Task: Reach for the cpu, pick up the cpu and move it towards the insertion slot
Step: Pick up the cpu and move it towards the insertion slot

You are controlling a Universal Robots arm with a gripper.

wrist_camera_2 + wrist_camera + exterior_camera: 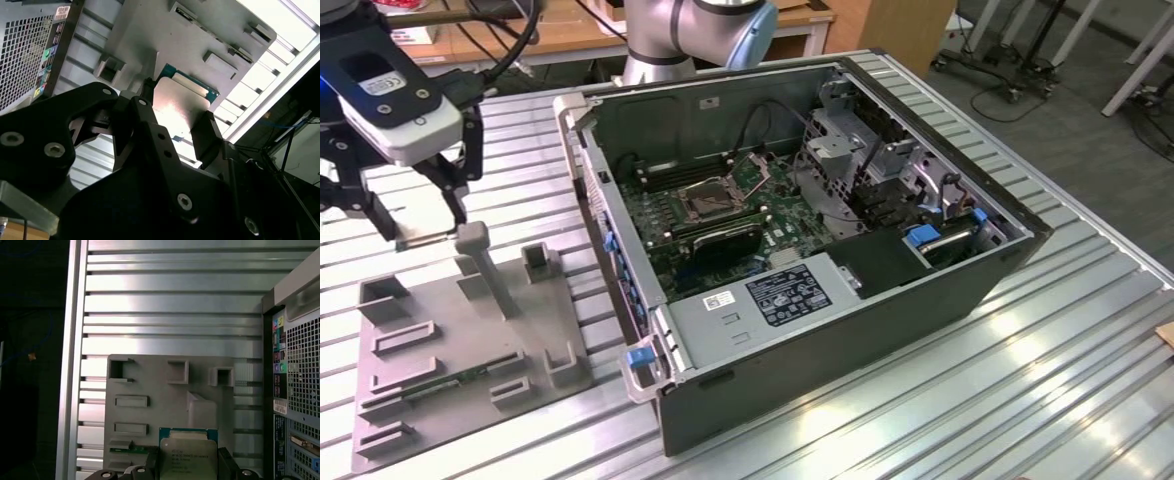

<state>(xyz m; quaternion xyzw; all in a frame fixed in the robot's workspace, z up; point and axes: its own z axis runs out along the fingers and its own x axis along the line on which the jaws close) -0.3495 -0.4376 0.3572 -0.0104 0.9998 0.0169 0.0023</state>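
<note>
One tool (416,225): its black fingers (226,466) were pressed in on the cpu (186,456), pinching it by two opposite edges, as both wrist views showed me.
Cpu: flat between the fingers, silvery top facing the first wrist camera, a green rim showing along one side.
Below the tool: the grey fixture tray (150,385) on the ribbed metal tabletop (170,305); I judged the chip to be lifted clear of it.
Insertion slot (707,198): well away from the tool, inside the open computer case (854,330), with the case wall between the two.
Step in hand: by my reading the pick was done and the carry was barely begun.
What the carry called for: height enough to clear the case wall, the chip kept level, and an unslackened grip.
</note>
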